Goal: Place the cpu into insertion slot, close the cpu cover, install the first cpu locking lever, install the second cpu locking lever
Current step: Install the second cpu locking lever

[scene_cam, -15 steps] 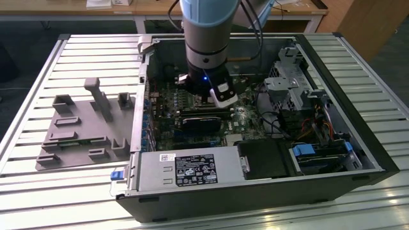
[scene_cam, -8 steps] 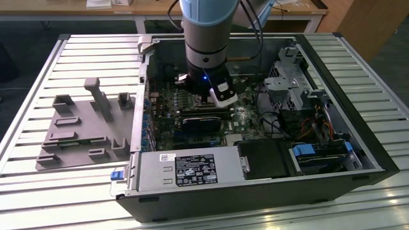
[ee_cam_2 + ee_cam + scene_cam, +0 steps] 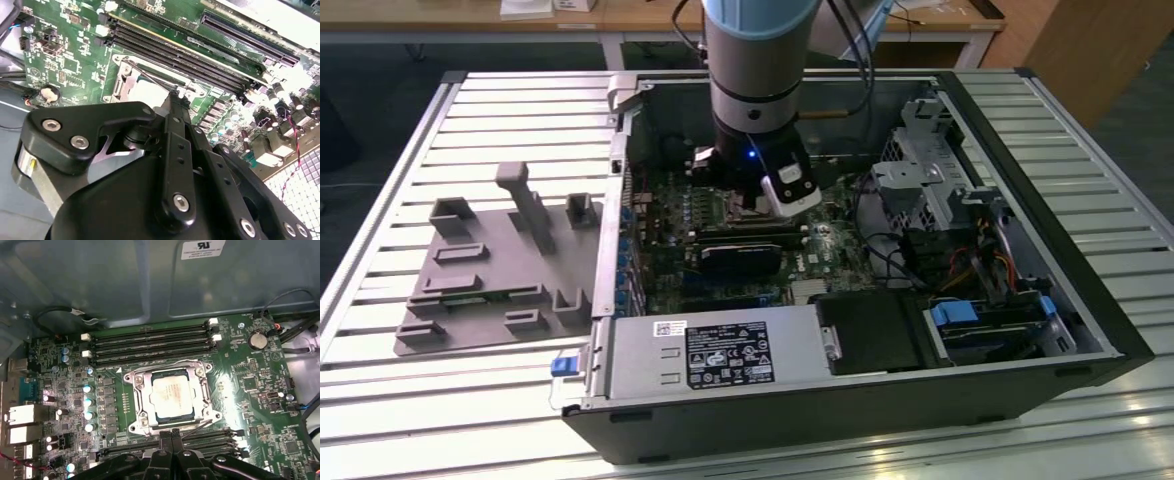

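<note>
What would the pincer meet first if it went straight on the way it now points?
Probably the cpu cover at its near edge, by a thin lever there. The pincer points down at the socket; depth is unclear, so it may meet the lever first.

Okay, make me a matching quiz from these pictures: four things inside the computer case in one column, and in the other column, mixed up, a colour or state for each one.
Things:
1. cpu
2. cpu cover
3. gripper
4. memory slots

Descriptions:
A. long, narrow and black, lying side by side on the green board
B. black fingers pressed together at the socket's edge
C. silvery frame lying flat around the chip
D. pale metal square seated in the socket

Pairs: 1-D, 2-C, 3-B, 4-A
</note>
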`<state>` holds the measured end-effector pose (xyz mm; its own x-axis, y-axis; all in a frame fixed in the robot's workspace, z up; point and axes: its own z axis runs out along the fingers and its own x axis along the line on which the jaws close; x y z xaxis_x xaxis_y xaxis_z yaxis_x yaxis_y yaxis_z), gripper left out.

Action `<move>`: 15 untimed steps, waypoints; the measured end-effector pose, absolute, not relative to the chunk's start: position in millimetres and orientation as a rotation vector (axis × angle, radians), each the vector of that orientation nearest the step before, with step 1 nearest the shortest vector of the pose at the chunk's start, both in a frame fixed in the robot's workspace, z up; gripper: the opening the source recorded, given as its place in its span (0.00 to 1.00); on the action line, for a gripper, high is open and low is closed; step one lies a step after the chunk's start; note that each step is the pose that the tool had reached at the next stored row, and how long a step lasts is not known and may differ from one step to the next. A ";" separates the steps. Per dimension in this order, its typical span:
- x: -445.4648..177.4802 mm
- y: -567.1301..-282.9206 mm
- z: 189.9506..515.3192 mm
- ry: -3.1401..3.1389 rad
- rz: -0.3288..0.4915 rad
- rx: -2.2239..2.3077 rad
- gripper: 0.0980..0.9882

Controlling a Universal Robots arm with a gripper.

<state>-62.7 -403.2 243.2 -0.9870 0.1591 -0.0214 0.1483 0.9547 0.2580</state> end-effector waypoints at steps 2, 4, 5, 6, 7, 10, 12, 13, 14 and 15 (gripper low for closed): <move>-60.3 -403.2 244.4 3.067 0.394 0.243 0.00; -57.9 -403.2 245.0 3.071 0.385 0.246 0.00; -57.6 -403.2 245.0 3.072 0.379 0.247 0.00; -57.6 -403.2 245.0 3.072 0.371 0.247 0.00; -57.5 -403.2 244.9 3.072 0.367 0.247 0.00; -58.6 -403.2 243.6 3.073 0.364 0.247 0.00; -60.8 -403.3 242.3 3.073 0.364 0.247 0.00; -62.3 -403.3 241.6 3.073 0.364 0.247 0.00; -64.1 -403.3 240.7 3.073 0.364 0.247 0.00; -65.6 -403.2 240.0 3.073 0.364 0.247 0.00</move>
